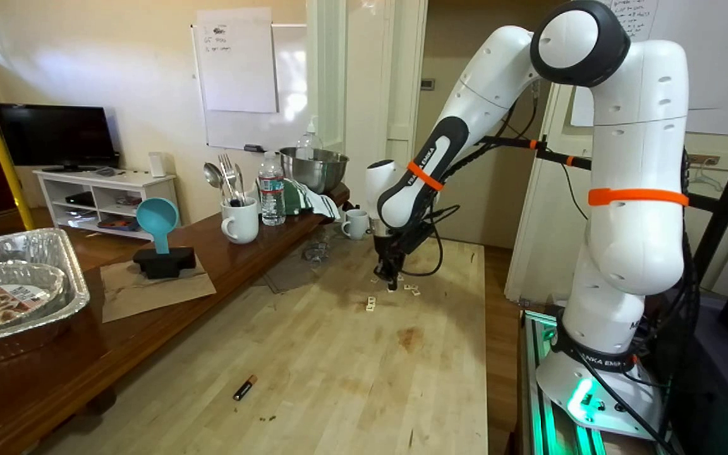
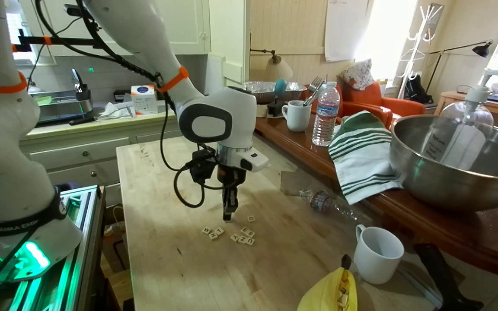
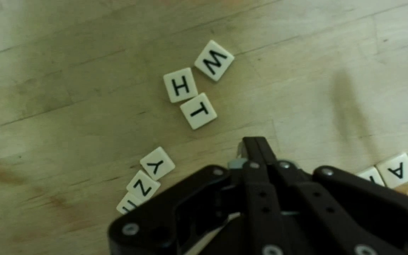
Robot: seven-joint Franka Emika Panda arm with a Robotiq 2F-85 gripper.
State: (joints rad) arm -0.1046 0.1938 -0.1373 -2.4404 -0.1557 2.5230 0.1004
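Under the tip of the gripper (image 3: 255, 141), a pale edge is seen, probably that of a letter tile (image 1: 392, 290) on the wooden tabletop (image 2: 180, 280); its letter is hidden. The gripper is closed, finger against finger, and nothing is seen to be held between them. In the wrist view, at the far left of the tip, the H tile (image 3: 180, 85) is touched, or nearly so, by the T tile (image 3: 198, 111); the W tile (image 3: 214, 60) is placed just beside. At the near left, a row is formed by the Y tile (image 3: 157, 164), the Z tile (image 3: 143, 185) and a partly covered tile (image 3: 127, 204). At the right, the A tile (image 3: 396, 170) is included in another row.

The arranging is judged to be partly done: two rows are formed, while W, H and T are unevenly placed. How much is left cannot be told; loose tiles (image 2: 343, 297) are seen inside the yellow pouch (image 2: 322, 293). In the same exterior view, the white mug (image 2: 374, 259) is found right of the pouch.
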